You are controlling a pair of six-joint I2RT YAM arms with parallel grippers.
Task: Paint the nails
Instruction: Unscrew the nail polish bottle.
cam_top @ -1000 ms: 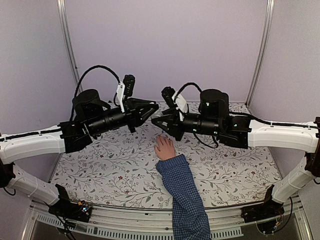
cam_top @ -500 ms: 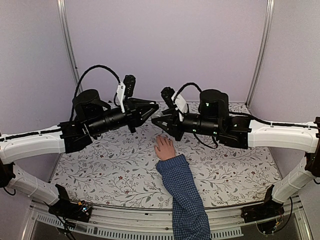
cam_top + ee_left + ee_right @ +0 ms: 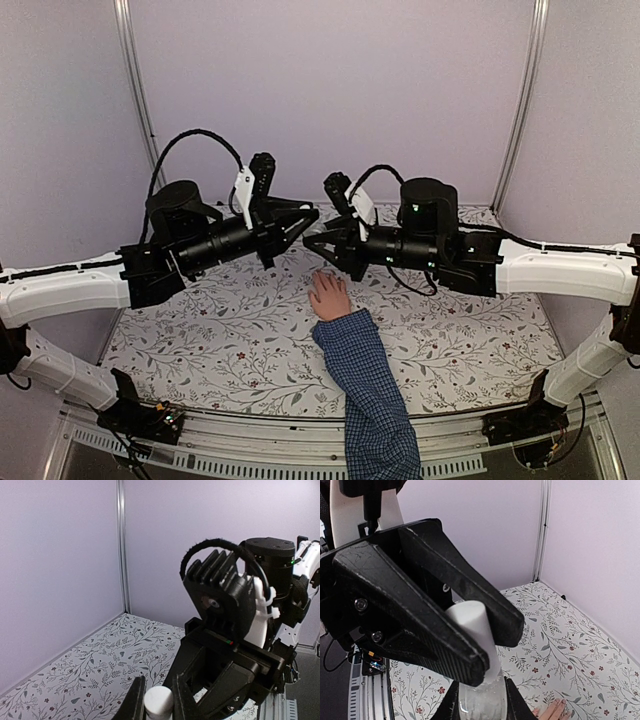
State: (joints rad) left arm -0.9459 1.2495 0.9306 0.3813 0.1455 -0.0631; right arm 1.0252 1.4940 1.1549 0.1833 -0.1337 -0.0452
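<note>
A pale hand (image 3: 328, 296) lies flat on the flowered tabletop at the end of a blue checked sleeve (image 3: 368, 395). Its nails are too small to make out; the fingertips (image 3: 553, 710) show at the bottom edge of the right wrist view. My two grippers meet in mid-air just above and behind the hand. My right gripper (image 3: 310, 243) (image 3: 480, 702) is shut on a small clear bottle (image 3: 481, 707). My left gripper (image 3: 311, 216) (image 3: 159, 694) is shut on the bottle's white cap (image 3: 159, 701) (image 3: 477, 630), which sits on the bottle.
The flowered table cover (image 3: 220, 330) spreads to both sides of the sleeve. Pale walls with metal corner posts (image 3: 138, 100) enclose the back and sides. Both arms reach in over the middle of the table.
My left gripper has shifted very slightly to the right at the cap. The hand, sleeve and right arm have not moved.
</note>
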